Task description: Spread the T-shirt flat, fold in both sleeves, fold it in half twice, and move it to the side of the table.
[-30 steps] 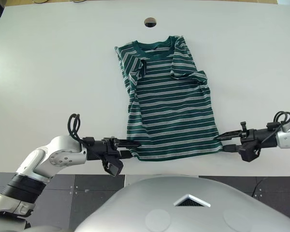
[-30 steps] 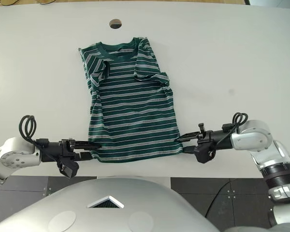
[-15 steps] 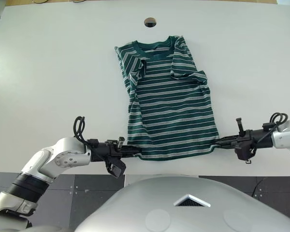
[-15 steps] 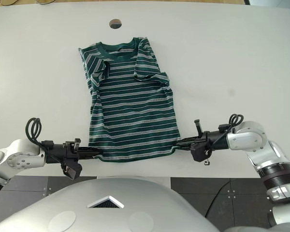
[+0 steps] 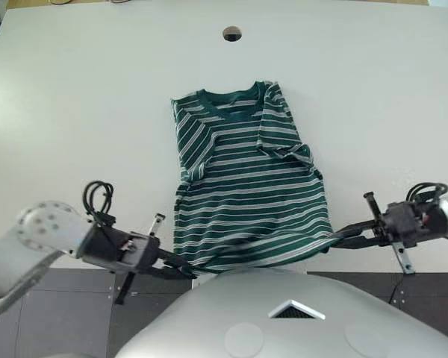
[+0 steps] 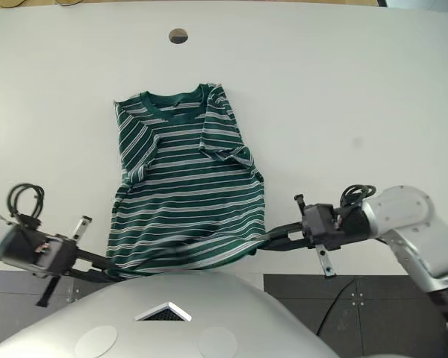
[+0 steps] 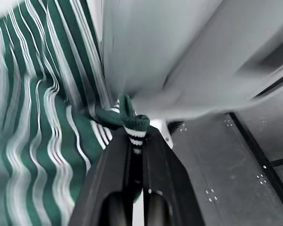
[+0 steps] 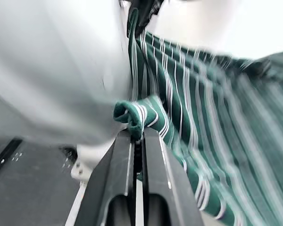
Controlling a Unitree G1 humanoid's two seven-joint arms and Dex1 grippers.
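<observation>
A green T-shirt with white stripes (image 5: 243, 186) lies on the white table (image 5: 89, 112), collar toward the far side, both sleeves folded inward. Its hem hangs at the near table edge. My left gripper (image 5: 185, 270) is shut on the hem's left corner (image 7: 133, 126), and my right gripper (image 5: 336, 240) is shut on the hem's right corner (image 8: 134, 114). Both hold the corners raised above the table, close to its near edge, with the hem stretched between them.
A round cable hole (image 5: 231, 33) sits in the table beyond the collar. Wide bare table surface lies to the left and right of the shirt. Dark floor (image 7: 226, 169) lies below the near edge.
Both grippers have pulled toward the near edge with the hem corners, dragging the whole shirt closer; the collar now lies farther from the cable hole.
</observation>
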